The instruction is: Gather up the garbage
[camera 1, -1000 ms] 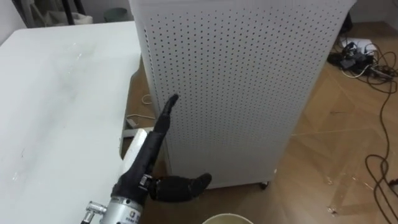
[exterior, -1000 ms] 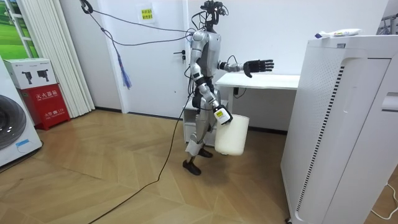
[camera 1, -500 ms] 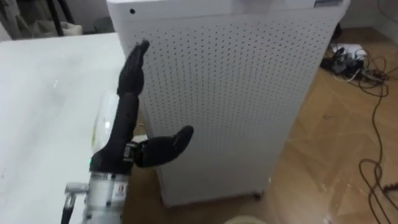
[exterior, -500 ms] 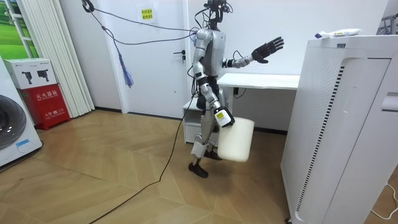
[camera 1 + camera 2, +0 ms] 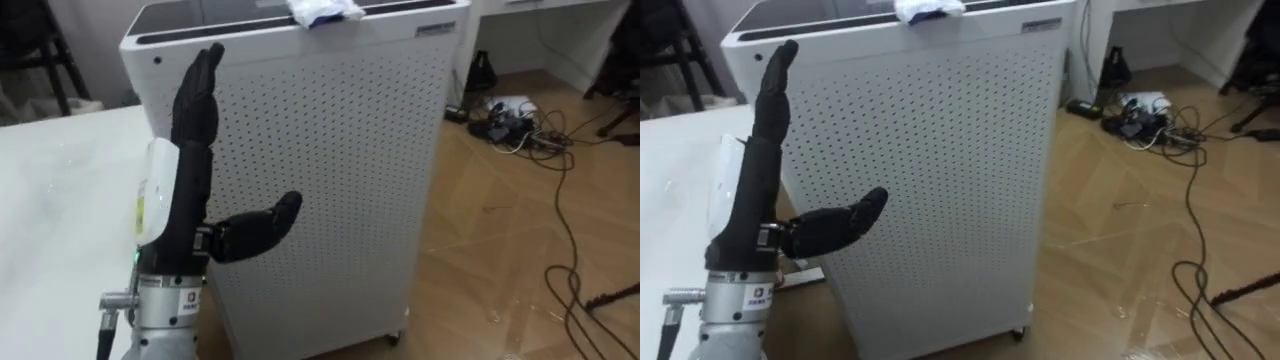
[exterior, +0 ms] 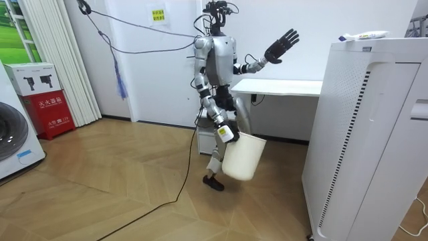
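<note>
Left hand fingers: the left hand (image 5: 185,212) has its fingers (image 5: 202,85) straight and close together, pointing up. The thumb (image 5: 262,222) is spread wide toward the cabinet. The hand holds nothing.
Garbage: a crumpled white and blue piece (image 5: 325,11) lies on top of the white perforated cabinet (image 5: 330,170), at the near edge of the top. It is up and to the right of the fingertips and well apart from them.
Garbage axis: it lies flat. In the room view its long axis runs along the cabinet's top, from that view's left to its right.
Left arm: raised in front of the robot, with the forearm nearly upright in the eye views, between the white tabletop (image 5: 50,200) and the cabinet's perforated face. In the room view the hand is up at about shoulder height above the tabletop.
Right hand: low at the robot's side in the room view (image 6: 225,132), at the rim of a white bucket (image 6: 242,157) that hangs tilted. Its grip cannot be told.
Robot: stands by the tabletop, facing the cabinet.
Floor: wood, with cables (image 5: 520,115) to the right of the cabinet.
</note>
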You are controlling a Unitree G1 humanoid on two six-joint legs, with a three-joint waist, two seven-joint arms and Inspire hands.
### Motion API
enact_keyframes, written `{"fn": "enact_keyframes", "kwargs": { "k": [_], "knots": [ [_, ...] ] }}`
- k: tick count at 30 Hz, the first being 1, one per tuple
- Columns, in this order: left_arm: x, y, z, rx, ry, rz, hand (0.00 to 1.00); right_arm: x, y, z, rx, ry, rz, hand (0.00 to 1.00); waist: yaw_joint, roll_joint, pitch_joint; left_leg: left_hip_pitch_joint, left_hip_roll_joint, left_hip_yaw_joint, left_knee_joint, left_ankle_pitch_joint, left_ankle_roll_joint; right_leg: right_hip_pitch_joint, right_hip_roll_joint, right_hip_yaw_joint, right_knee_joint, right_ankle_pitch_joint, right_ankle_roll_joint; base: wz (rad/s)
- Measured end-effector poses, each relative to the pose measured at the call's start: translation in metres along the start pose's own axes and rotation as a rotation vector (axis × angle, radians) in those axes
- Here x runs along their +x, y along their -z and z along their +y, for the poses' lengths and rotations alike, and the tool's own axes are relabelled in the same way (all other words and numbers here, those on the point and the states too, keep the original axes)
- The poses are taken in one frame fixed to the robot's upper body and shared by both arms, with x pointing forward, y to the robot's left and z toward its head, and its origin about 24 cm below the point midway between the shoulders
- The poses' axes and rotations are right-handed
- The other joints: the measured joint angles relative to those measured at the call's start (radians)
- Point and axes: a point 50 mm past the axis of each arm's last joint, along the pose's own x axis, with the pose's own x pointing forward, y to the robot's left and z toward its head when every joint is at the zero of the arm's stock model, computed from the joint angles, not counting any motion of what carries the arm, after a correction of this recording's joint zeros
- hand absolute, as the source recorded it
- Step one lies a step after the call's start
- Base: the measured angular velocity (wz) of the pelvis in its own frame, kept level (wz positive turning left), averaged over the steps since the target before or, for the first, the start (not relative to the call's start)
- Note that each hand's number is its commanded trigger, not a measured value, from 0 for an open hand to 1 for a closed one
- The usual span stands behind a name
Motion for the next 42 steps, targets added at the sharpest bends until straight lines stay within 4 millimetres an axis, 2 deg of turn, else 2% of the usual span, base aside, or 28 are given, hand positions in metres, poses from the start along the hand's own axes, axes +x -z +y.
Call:
{"fn": "enact_keyframes", "kwargs": {
  "k": [1, 2, 3, 4, 5, 6, 7, 8, 9, 10, 11, 12, 13, 14, 15, 16, 17, 18, 19, 21, 22, 23, 24, 25, 26, 27, 33, 42],
  "knots": [
    [0.000, -0.001, 0.000, -0.003, -0.005, -0.009, 0.00, 0.000, 0.000, -0.003, -0.005, 0.008, 0.003, 1.00, 0.010, -0.002, -0.0011, -0.013, -0.017, -0.001, -0.049, 0.004, -0.002, -0.003, -0.003, 0.017, 0.000, 0.000, 0.000, -0.70],
    [0.001, -0.002, 0.002, -0.005, -0.017, -0.024, 0.00, -0.001, 0.000, -0.008, -0.019, 0.021, 0.008, 1.00, 0.032, -0.005, -0.0029, -0.029, -0.042, -0.003, -0.178, 0.032, -0.005, -0.008, -0.006, 0.042, -0.001, 0.003, 0.008, -0.85],
    [0.002, -0.004, 0.004, 0.007, -0.026, -0.045, 0.00, -0.001, 0.001, -0.008, -0.030, 0.018, 0.010, 1.00, 0.048, -0.007, -0.0050, -0.032, -0.047, -0.006, -0.310, 0.080, 0.002, -0.010, -0.006, 0.050, -0.002, -0.001, 0.005, -0.77],
    [0.002, -0.004, 0.005, 0.019, -0.028, -0.056, 0.00, -0.001, 0.001, -0.006, -0.037, 0.013, 0.013, 1.00, 0.049, -0.010, -0.0088, -0.037, -0.047, -0.010, -0.354, 0.115, 0.008, -0.007, -0.004, 0.051, -0.001, -0.008, 0.007, -0.59],
    [0.001, -0.005, 0.006, 0.041, -0.032, -0.069, 0.00, -0.001, 0.003, -0.004, -0.046, 0.004, 0.018, 1.00, 0.058, -0.020, -0.0198, -0.033, -0.047, -0.013, -0.375, 0.173, 0.011, 0.003, -0.009, 0.046, -0.003, -0.021, 0.018, -0.46],
    [0.002, -0.005, 0.008, 0.064, -0.040, -0.080, 0.00, 0.000, 0.001, -0.003, -0.048, 0.003, 0.013, 1.00, 0.060, -0.026, -0.0291, -0.018, -0.056, -0.008, -0.372, 0.199, 0.025, 0.015, -0.021, 0.039, -0.005, -0.031, 0.032, -0.48],
    [0.002, -0.004, 0.009, 0.078, -0.045, -0.085, 0.00, 0.000, -0.001, -0.004, -0.048, 0.003, 0.009, 1.00, 0.063, -0.031, -0.0274, -0.009, -0.063, -0.007, -0.363, 0.207, 0.036, 0.026, -0.029, 0.030, -0.008, -0.036, 0.040, -0.41],
    [0.002, -0.004, 0.011, 0.088, -0.053, -0.089, 0.00, 0.000, -0.001, -0.003, -0.048, -0.001, 0.007, 1.00, 0.071, -0.045, -0.0255, -0.002, -0.072, 0.008, -0.325, 0.187, 0.051, 0.044, -0.044, 0.009, -0.011, -0.044, 0.054, -0.32],
    [0.003, -0.005, 0.012, 0.091, -0.057, -0.099, 0.00, 0.000, -0.002, -0.004, -0.052, 0.000, 0.006, 1.00, 0.075, -0.050, -0.0238, -0.006, -0.072, 0.018, -0.284, 0.149, 0.057, 0.058, -0.058, -0.005, -0.019, -0.046, 0.058, -0.26],
    [0.004, -0.006, 0.013, 0.091, -0.058, -0.106, 0.00, 0.000, -0.002, -0.004, -0.052, 0.001, 0.005, 1.00, 0.075, -0.048, -0.0234, -0.011, -0.070, 0.019, -0.259, 0.127, 0.061, 0.063, -0.066, -0.011, -0.020, -0.047, 0.060, -0.16],
    [0.006, -0.009, 0.014, 0.092, -0.062, -0.122, 0.00, 0.000, -0.002, -0.004, -0.054, 0.001, 0.004, 1.00, 0.077, -0.045, -0.0238, -0.018, -0.073, 0.022, -0.216, 0.088, 0.067, 0.074, -0.076, -0.028, -0.004, -0.054, 0.073, -0.05],
    [0.010, -0.010, 0.014, 0.095, -0.066, -0.138, 0.00, 0.001, -0.003, -0.004, -0.066, 0.000, 0.000, 1.00, 0.077, -0.043, -0.0236, -0.016, -0.082, 0.026, -0.187, 0.054, 0.075, 0.069, -0.094, -0.047, 0.047, -0.065, 0.092, 0.00],
    [0.011, -0.011, 0.014, 0.097, -0.067, -0.147, 0.00, 0.001, -0.004, -0.004, -0.067, 0.000, -0.001, 1.00, 0.077, -0.041, -0.0233, -0.009, -0.087, 0.030, -0.181, 0.040, 0.081, 0.060, -0.106, -0.062, 0.085, -0.067, 0.096, 0.06],
    [0.014, -0.013, 0.013, 0.104, -0.070, -0.164, 0.00, 0.001, -0.005, -0.004, -0.073, -0.002, -0.005, 1.00, 0.078, -0.042, -0.0225, 0.009, -0.103, 0.041, -0.181, 0.019, 0.093, 0.033, -0.137, -0.073, 0.181, -0.064, 0.103, 0.04],
    [0.016, -0.015, 0.013, 0.117, -0.069, -0.180, 0.00, 0.002, -0.008, -0.003, -0.091, -0.007, -0.014, 1.00, 0.082, -0.038, -0.0217, 0.033, -0.120, 0.050, -0.182, 0.000, 0.106, 0.005, -0.165, -0.076, 0.276, -0.044, 0.132, 0.00],
    [0.017, -0.016, 0.013, 0.132, -0.072, -0.199, 0.00, 0.003, -0.009, -0.003, -0.100, -0.012, -0.018, 1.00, 0.081, -0.030, -0.0221, 0.056, -0.134, 0.051, -0.185, -0.016, 0.118, -0.015, -0.186, -0.082, 0.351, -0.008, 0.137, 0.00],
    [0.018, -0.017, 0.012, 0.143, -0.076, -0.212, 0.00, 0.003, -0.010, -0.003, -0.100, -0.012, -0.019, 1.00, 0.078, -0.021, -0.0182, 0.069, -0.135, 0.049, -0.184, -0.024, 0.123, -0.021, -0.190, -0.091, 0.383, 0.017, 0.140, 0.00],
    [0.021, -0.020, 0.011, 0.158, -0.079, -0.240, 0.00, 0.003, -0.010, -0.003, -0.100, -0.014, -0.019, 1.00, 0.083, 0.000, -0.0124, 0.093, -0.132, 0.041, -0.191, -0.037, 0.130, -0.042, -0.192, -0.093, 0.435, 0.057, 0.142, 0.00],
    [0.022, -0.021, 0.011, 0.160, -0.090, -0.250, 0.00, 0.003, -0.011, -0.002, -0.101, -0.019, -0.022, 1.00, 0.085, 0.008, -0.0120, 0.102, -0.130, 0.039, -0.201, -0.038, 0.130, -0.056, -0.195, -0.095, 0.440, 0.047, 0.143, -0.04],
    [0.029, -0.025, 0.014, 0.154, -0.132, -0.283, 0.00, 0.004, -0.019, 0.001, -0.107, -0.049, -0.051, 1.00, 0.090, 0.029, -0.0073, 0.122, -0.116, 0.038, -0.239, -0.036, 0.132, -0.152, -0.194, -0.120, 0.380, -0.020, 0.141, -0.02],
    [0.030, -0.026, 0.015, 0.154, -0.140, -0.292, 0.00, 0.005, -0.020, 0.003, -0.109, -0.058, -0.058, 1.00, 0.087, 0.029, -0.0076, 0.125, -0.114, 0.037, -0.246, -0.036, 0.132, -0.168, -0.195, -0.125, 0.330, -0.020, 0.142, 0.00],
    [0.031, -0.026, 0.016, 0.158, -0.153, -0.302, 0.00, 0.005, -0.022, 0.007, -0.119, -0.075, -0.068, 1.00, 0.085, 0.023, -0.0082, 0.133, -0.116, 0.036, -0.258, -0.036, 0.130, -0.183, -0.197, -0.130, 0.198, -0.007, 0.142, 0.07],
    [0.031, -0.025, 0.018, 0.165, -0.158, -0.303, 0.00, 0.006, -0.023, 0.011, -0.147, -0.090, -0.069, 1.00, 0.081, 0.018, -0.0049, 0.142, -0.116, 0.033, -0.262, -0.042, 0.121, -0.190, -0.186, -0.132, 0.097, 0.090, 0.148, 0.18],
    [0.029, -0.025, 0.017, 0.165, -0.154, -0.297, 0.00, 0.005, -0.021, 0.012, -0.160, -0.095, -0.059, 1.00, 0.077, 0.022, -0.0078, 0.151, -0.114, 0.020, -0.269, -0.042, 0.117, -0.182, -0.181, -0.146, 0.085, 0.096, 0.150, 0.07],
    [0.029, -0.025, 0.017, 0.177, -0.155, -0.304, 0.00, 0.005, -0.019, 0.013, -0.174, -0.101, -0.053, 1.00, 0.087, 0.024, -0.0144, 0.165, -0.107, 0.015, -0.292, -0.038, 0.107, -0.161, -0.165, -0.147, 0.044, 0.105, 0.140, 0.08],
    [0.029, -0.026, 0.019, 0.181, -0.166, -0.312, 0.00, 0.006, -0.022, 0.015, -0.180, -0.110, -0.062, 1.00, 0.090, 0.026, -0.0162, 0.168, -0.100, 0.009, -0.308, -0.033, 0.099, -0.144, -0.154, -0.159, 0.019, 0.115, 0.135, 0.00],
    [0.024, -0.031, 0.023, 0.184, -0.183, -0.316, 0.00, 0.007, -0.025, 0.016, -0.182, -0.123, -0.071, 1.00, 0.103, 0.010, -0.0206, 0.219, -0.080, -0.004, -0.375, -0.021, 0.080, -0.071, -0.121, -0.182, -0.086, 0.132, 0.124, 0.04],
    [0.023, -0.037, 0.026, 0.265, -0.176, -0.367, 0.00, 0.005, -0.026, 0.019, -0.178, -0.145, -0.089, 1.00, 0.106, 0.001, -0.0228, 0.271, -0.078, -0.009, -0.418, -0.018, 0.074, -0.010, -0.108, -0.186, -0.148, 0.139, 0.124, 0.00]
  ]
}}
